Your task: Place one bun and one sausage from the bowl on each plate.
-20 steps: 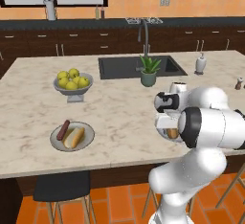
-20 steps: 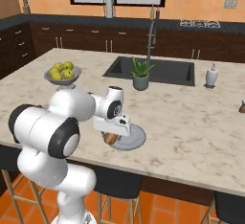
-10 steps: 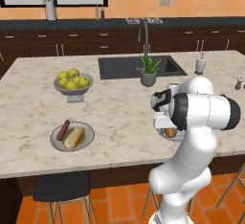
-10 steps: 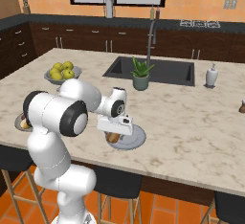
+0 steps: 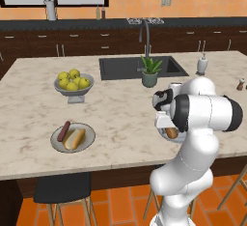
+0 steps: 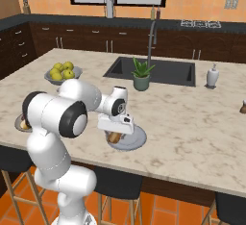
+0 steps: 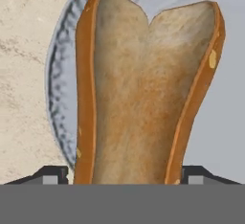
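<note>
Marble table [image 5: 34,109] carries two grey plates. The nearer-left plate [image 5: 58,144] holds a bun [image 5: 75,138] with a dark sausage [image 5: 63,131] lying just beside it. The second plate [image 6: 136,140] sits near the table's front edge under the robot's hand, and a second bun [image 7: 143,84] lies on it, split side up, its pale crumb and orange-brown crust close in the hand view. The gripper [image 6: 115,131] hangs right over this bun; its dark fingertips [image 7: 52,174] stand on either side of the bun's near end, so the jaws are spread wide, and whether they press on the crust or stand just clear cannot be told. Farther back stand a grey footed bowl of yellow-green fruit [image 5: 72,81] and a potted plant [image 5: 150,73] beside the sink [image 5: 120,68].
</note>
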